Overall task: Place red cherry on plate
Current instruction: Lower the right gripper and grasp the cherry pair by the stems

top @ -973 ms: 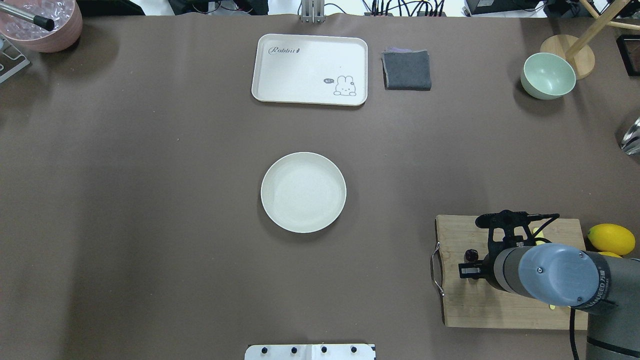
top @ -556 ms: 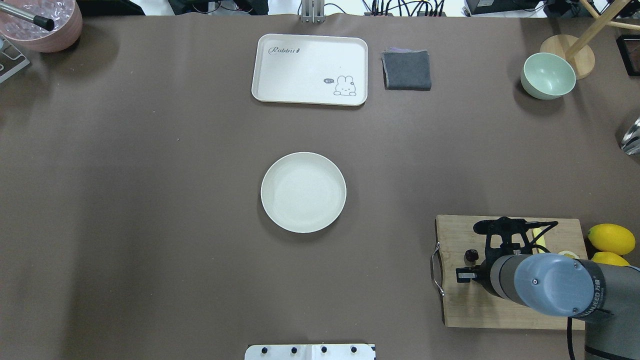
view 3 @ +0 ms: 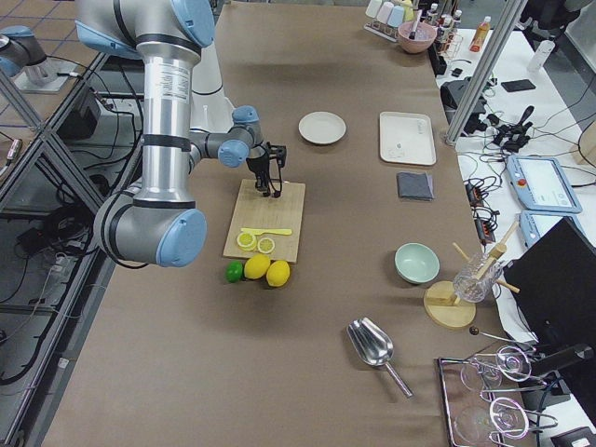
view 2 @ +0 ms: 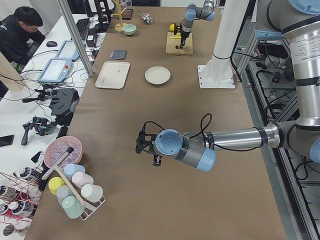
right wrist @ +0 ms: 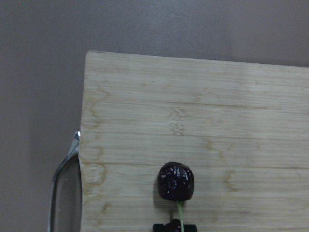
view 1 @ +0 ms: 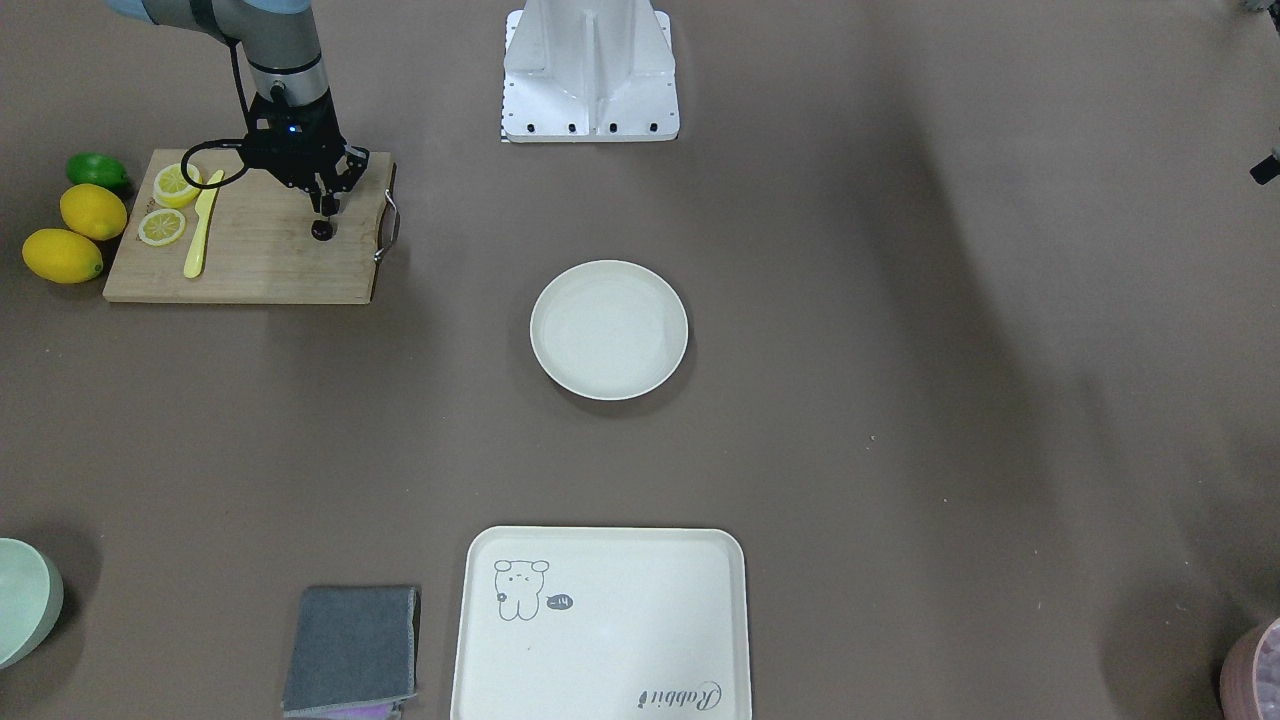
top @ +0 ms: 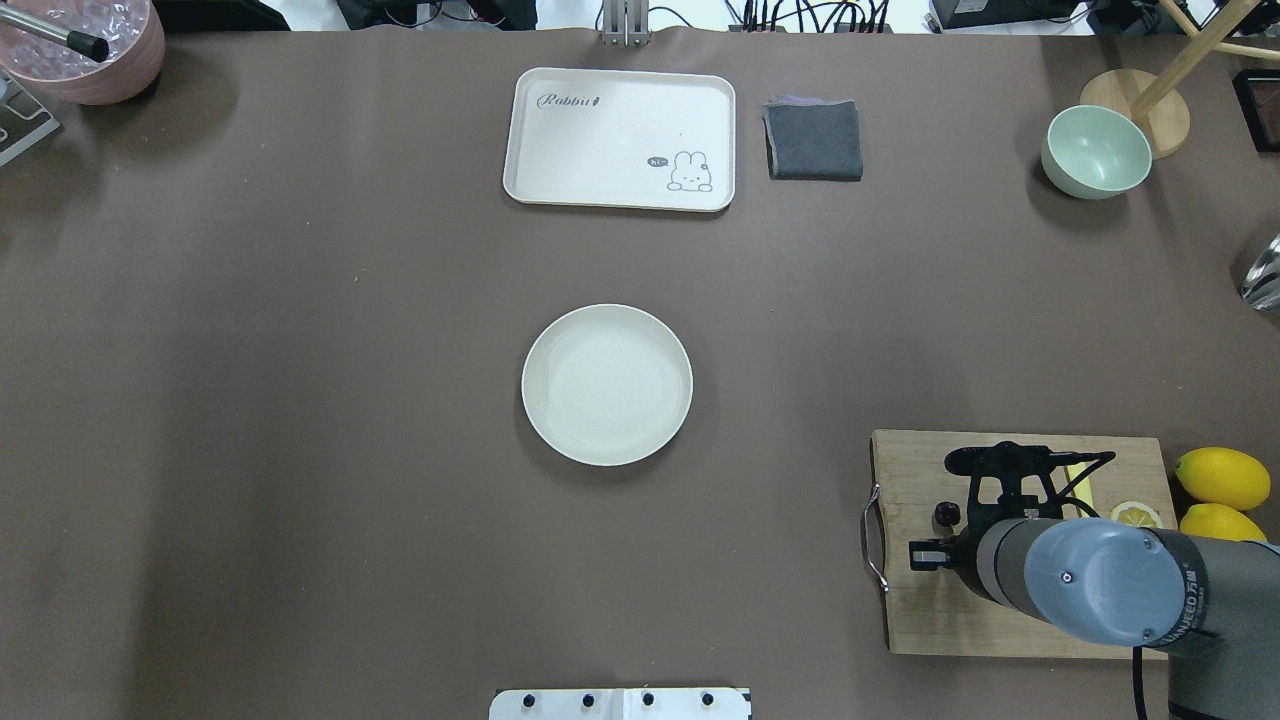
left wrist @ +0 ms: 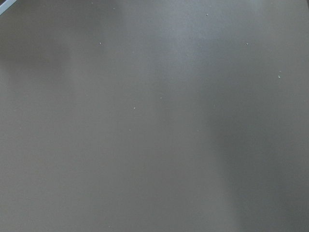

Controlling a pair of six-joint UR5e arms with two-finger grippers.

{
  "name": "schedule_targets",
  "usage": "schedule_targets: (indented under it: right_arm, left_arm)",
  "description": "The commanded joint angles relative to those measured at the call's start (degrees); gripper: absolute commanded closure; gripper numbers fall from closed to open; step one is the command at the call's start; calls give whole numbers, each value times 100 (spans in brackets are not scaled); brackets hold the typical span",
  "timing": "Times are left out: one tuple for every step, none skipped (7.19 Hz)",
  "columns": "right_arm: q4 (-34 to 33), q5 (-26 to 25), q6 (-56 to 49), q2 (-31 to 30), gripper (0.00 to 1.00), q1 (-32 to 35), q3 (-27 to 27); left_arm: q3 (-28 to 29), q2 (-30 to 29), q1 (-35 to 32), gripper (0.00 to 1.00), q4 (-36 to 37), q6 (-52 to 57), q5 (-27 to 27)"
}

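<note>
The red cherry [right wrist: 175, 181] is a tiny dark fruit on a thin green stem, low over the left part of the wooden cutting board [top: 920, 610], near its metal handle. My right gripper [view 1: 323, 210] points straight down at it. In the right wrist view its tips [right wrist: 174, 227] meet around the stem's end. The cherry [top: 946, 514] also shows beside the wrist from overhead. The round cream plate [top: 606, 384] lies bare at the table's middle, well left of the board. My left gripper [view 2: 140, 145] hovers over bare table; I cannot tell if it is open.
Two lemon slices [view 1: 176, 185] and a yellow knife [view 1: 200, 225] share the board, with lemons [view 1: 62, 254] and a lime [view 1: 98, 170] beside it. The rabbit tray [top: 620, 138], a grey cloth [top: 813, 140] and a green bowl [top: 1096, 150] stand along the far side.
The right arm has drifted slightly toward the robot's base, uncovering a lemon slice. The cherry has shifted a few pixels the same way.
</note>
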Motion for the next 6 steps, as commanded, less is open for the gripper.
schedule_targets:
  right_arm:
    - [-84, 584, -67, 0, 100, 457, 441]
    - [-276, 1042, -189, 0, 100, 852, 730]
    - [-965, 1551, -695, 96, 100, 1448, 1177]
    - [-1868, 2226, -1144, 393, 100, 2150, 1651]
    - [-2913, 2946, -1557, 1065, 100, 2836, 1908]
    - [-3976, 3354, -2066, 1838, 100, 3452, 1972]
  left_arm:
    - [-2, 1, 0, 1, 0, 0, 0]
    - [7, 1, 0, 1, 0, 0, 0]
    - [-1, 1, 0, 1, 0, 0, 0]
    - [-2, 10, 0, 1, -9, 0, 0]
    - [7, 10, 0, 1, -9, 0, 0]
    - [7, 19, 9, 1, 0, 0, 9]
